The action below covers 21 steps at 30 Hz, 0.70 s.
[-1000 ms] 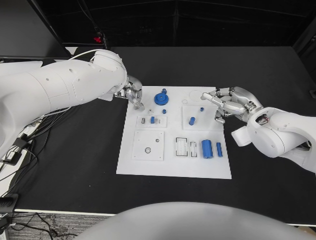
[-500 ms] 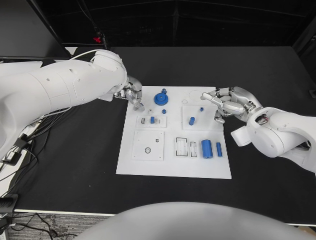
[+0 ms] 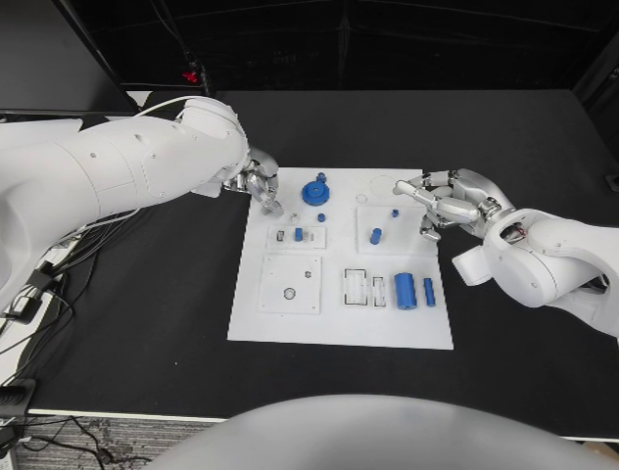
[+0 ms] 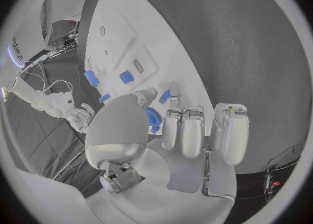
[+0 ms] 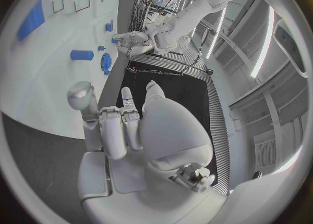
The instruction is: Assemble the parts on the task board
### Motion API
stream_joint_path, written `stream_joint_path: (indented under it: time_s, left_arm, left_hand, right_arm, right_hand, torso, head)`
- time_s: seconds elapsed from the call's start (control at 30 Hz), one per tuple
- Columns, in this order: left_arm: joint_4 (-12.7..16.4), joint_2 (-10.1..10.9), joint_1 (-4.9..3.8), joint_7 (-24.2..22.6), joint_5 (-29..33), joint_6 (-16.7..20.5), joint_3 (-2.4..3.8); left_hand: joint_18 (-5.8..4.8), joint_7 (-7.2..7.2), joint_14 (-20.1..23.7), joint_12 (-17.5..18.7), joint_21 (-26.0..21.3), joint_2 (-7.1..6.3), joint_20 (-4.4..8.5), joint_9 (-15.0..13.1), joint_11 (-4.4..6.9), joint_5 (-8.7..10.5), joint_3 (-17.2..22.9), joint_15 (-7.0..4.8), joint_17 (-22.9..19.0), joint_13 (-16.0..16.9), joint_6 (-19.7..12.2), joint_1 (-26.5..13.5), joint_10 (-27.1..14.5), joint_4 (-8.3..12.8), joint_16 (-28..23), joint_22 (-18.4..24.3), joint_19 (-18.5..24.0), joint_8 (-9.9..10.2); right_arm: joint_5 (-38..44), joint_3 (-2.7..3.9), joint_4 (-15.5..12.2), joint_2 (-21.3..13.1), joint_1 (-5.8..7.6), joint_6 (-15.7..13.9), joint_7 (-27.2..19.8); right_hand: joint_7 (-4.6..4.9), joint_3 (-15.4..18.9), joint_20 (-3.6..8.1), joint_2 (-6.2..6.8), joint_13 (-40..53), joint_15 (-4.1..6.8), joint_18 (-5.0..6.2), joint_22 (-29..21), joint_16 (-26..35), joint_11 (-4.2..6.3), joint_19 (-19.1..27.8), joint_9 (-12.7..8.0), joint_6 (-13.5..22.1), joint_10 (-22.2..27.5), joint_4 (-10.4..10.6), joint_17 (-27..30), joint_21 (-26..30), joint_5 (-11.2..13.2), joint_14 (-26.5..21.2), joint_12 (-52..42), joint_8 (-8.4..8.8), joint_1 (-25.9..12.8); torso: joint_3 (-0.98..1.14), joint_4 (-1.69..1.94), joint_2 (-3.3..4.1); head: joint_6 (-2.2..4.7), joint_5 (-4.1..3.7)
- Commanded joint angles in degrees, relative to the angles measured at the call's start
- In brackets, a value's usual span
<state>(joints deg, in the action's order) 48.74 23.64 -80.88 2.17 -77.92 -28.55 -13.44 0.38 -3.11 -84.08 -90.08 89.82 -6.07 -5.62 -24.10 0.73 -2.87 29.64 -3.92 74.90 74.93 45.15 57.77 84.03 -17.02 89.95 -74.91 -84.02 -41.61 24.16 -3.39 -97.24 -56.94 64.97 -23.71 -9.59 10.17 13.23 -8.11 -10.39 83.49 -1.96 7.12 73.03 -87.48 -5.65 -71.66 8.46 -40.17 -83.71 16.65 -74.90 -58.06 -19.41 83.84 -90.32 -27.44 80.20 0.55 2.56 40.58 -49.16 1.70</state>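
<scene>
**Both hands waiting at the far edge of the task board**

The task board point(image 3: 341, 257) is lying flat on the black tabletop point(image 3: 140, 294), between the two hands, so that each hand is able to reach its own side. The left hand point(image 3: 258, 182) is hanging just beside the board's far left corner, with its fingers pointing down toward the board. In the left wrist view they are loosely curled and apart, and I am seeing nothing between them, so I am judging this hand empty and open. The right hand point(image 3: 449, 201) is hovering over the board's far right edge; its fingers are spread toward the middle and are holding nothing either, though the thumb side is partly hidden.

Just beside the left hand, the round blue part point(image 3: 316, 191) is standing on the board with a short stem rising from it. Near the right hand's fingertips, a short blue peg point(image 3: 376, 236) is standing upright. Further from both hands, toward the robot, the blue cylinder point(image 3: 405, 292) and the thin blue bar point(image 3: 430, 293) are lying side by side, their long axes running from near to far along the board. They are probably placed flat for easy picking from above.
</scene>
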Motion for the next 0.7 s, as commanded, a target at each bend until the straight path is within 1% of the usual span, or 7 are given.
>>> stream_joint_path:
  time_s: [0.03, 0.37, 0.47, 0.6, 0.7]
  left_arm:
    - [-0.05, -0.04, -0.03, -0.91, -1.29, 0.70, 0.01]
    - [-0.04, -0.17, 0.00, -1.37, -2.38, 2.08, 0.01]
    - [-0.13, -0.18, 0.00, -1.32, -2.46, 2.05, 0.01]
    - [-0.18, -0.14, 0.00, -1.17, -2.50, 1.90, 0.01]
    - [-0.23, -0.16, 0.00, -1.14, -2.51, 2.03, 0.01]
  left_hand:
    - [-0.38, 0.13, -5.92, 0.08, 0.18, -0.35, 0.38, -0.12, -0.36, 0.12, -0.27, 0.27, 15.10, 15.07, -0.49, -0.45, 5.97, 0.19, 0.05, -15.09, -5.98, 0.26]
    - [-0.38, 0.20, -5.92, 0.08, 0.18, -0.38, 0.40, -0.39, -0.34, 0.11, -0.16, 0.31, 15.10, 15.07, -0.81, -0.10, 5.97, 0.24, 0.05, -15.09, -5.98, 0.16]
    - [-0.38, 0.20, -5.92, 0.08, 0.18, -0.35, 0.40, -0.47, -0.33, 0.12, -0.12, 0.32, 15.10, 15.07, -0.85, -0.01, 5.97, 0.24, 0.05, -15.09, -5.98, 0.10]
    - [-0.38, 0.19, -5.92, 0.08, 0.18, -0.27, 0.42, -0.63, -0.33, 0.12, -0.05, 0.32, 15.10, 15.07, -0.91, 0.15, 5.97, 0.24, 0.05, -15.09, -5.98, -0.02]
    - [-0.38, 0.19, -5.92, 0.08, 0.18, -0.13, 0.43, -0.77, -0.34, 0.12, 0.05, 0.33, 15.10, 15.07, -1.01, 0.28, 5.97, 0.24, 0.05, -15.09, -5.98, -0.11]
  right_arm:
    - [0.12, 0.03, -0.12, -0.02, 0.07, 0.25, -0.29]
    - [0.12, 0.03, -0.09, -0.02, 0.07, 0.27, -0.20]
    - [0.12, 0.03, -0.08, -0.01, 0.07, 0.28, -0.18]
    - [0.12, 0.03, -0.03, 0.07, 0.07, 0.32, -0.16]
    - [0.12, 0.03, -0.03, 0.07, 0.07, 0.34, -0.12]
  right_hand:
    - [-0.03, 0.32, 0.00, -0.20, 6.51, -0.01, 0.31, 0.04, 0.05, -0.06, 0.34, -0.08, 0.46, -6.29, 0.06, -10.28, 0.16, -0.13, 3.20, 0.32, -0.39, 0.56]
    - [-0.03, 0.32, 0.00, -0.20, 6.51, -0.01, 0.31, 0.04, 0.05, -0.06, 0.34, -0.08, 0.46, -6.29, 0.06, -10.28, 0.16, -0.13, 3.20, 0.32, -0.39, 0.56]
    - [-0.03, 0.32, 0.00, -0.20, 6.51, -0.01, 0.31, 0.04, 0.05, -0.06, 0.34, -0.08, 0.46, -6.29, 0.06, -10.28, 0.16, -0.13, 3.20, 0.32, -0.39, 0.56]
    - [-0.03, 0.32, 0.00, -0.20, 6.51, -0.01, 0.31, 0.04, 0.05, -0.06, 0.34, -0.08, 0.46, -6.29, 0.06, -10.28, 0.16, -0.13, 3.20, 0.32, -0.39, 0.56]
    - [-0.03, 0.32, 0.00, -0.20, 6.51, -0.01, 0.31, 0.04, 0.05, -0.06, 0.34, -0.08, 0.46, -6.29, 0.06, -10.28, 0.16, -0.13, 3.20, 0.32, -0.39, 0.56]
  torso:
    - [-0.02, -0.02, 0.01]
    - [-0.01, -0.03, 0.00]
    - [-0.02, -0.01, 0.00]
    - [-0.04, -0.09, -0.03]
    - [-0.02, -0.03, 0.02]
  head:
    - [-0.06, 0.01]
    - [-0.16, 0.01]
    - [-0.16, -0.02]
    - [-0.17, 0.02]
    - [-0.24, -0.06]
